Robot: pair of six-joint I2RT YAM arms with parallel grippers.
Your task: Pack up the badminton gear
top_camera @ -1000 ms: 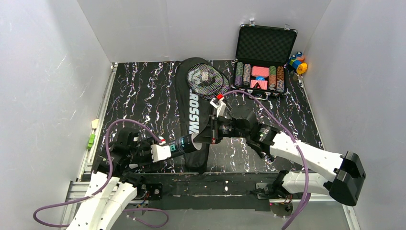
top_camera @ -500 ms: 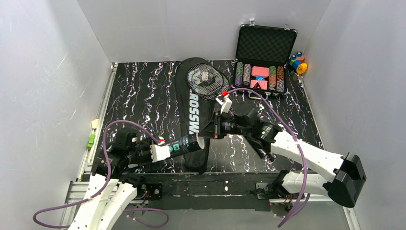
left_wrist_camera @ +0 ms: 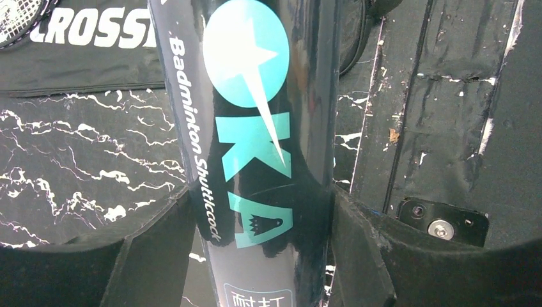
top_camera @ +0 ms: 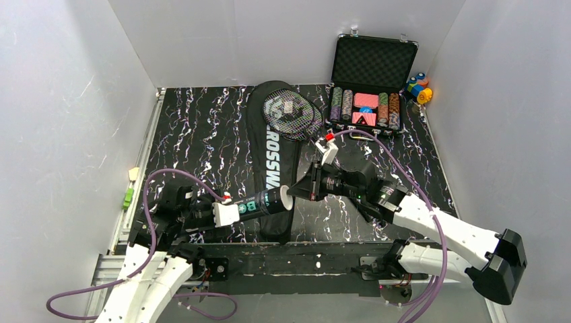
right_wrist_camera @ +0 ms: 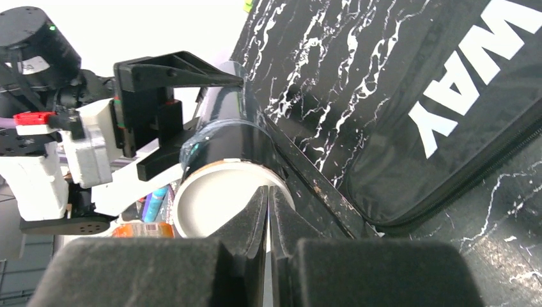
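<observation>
While left fingers [left_wrist_camera: 150, 256] clasp the tube [left_wrist_camera: 255, 128] lettered "Badminton Shuttlecock", right fingers [right_wrist_camera: 250, 224] sit pinched together at its white lid [right_wrist_camera: 204, 204].

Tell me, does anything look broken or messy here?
Nothing is spilled. The table looks scratched and chipped along its near edge, with white flecks showing. The racquet lies with its head uncovered on the bag, at the far end. The poker case at the far right stands open.

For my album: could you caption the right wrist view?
Right gripper, nearly shut, before the white lid of the tube clamped in the left gripper.
</observation>
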